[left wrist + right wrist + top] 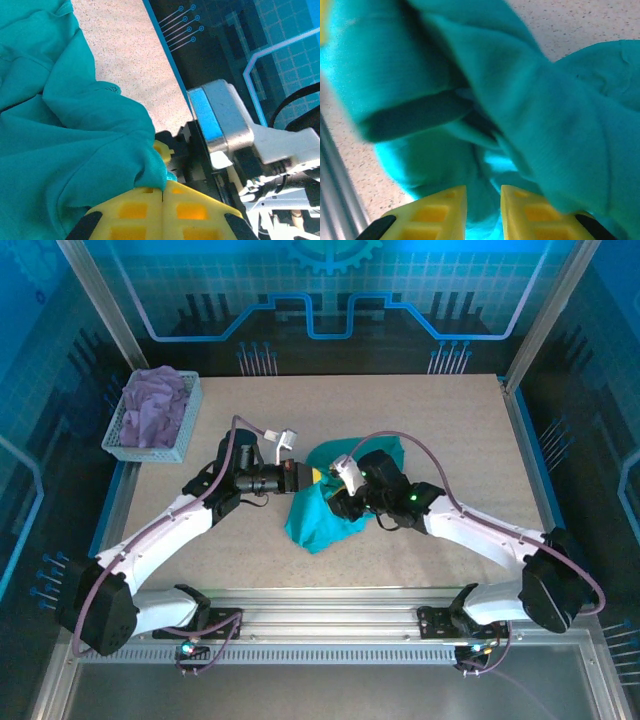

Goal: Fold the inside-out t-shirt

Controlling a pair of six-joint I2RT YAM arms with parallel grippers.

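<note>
The inside-out t-shirt [318, 522] is a teal bundle, bunched up at the middle of the table between both arms. My left gripper [303, 477] reaches it from the left. In the left wrist view its yellow fingers [135, 210] are pressed together, and the left gripper [164, 189] pinches a fold of the teal cloth [75, 150] at the tips. My right gripper [343, 492] comes in from the right, close against the left one. In the right wrist view the right gripper [483, 192] has nothing in the narrow gap between its fingers.
A pale mesh basket [120, 430] holding a lavender-purple garment [155, 405] stands at the table's back left corner. The right arm's grey wrist housing [225, 120] sits just beyond my left fingertips. Bare speckled tabletop [450, 430] spreads around the bundle.
</note>
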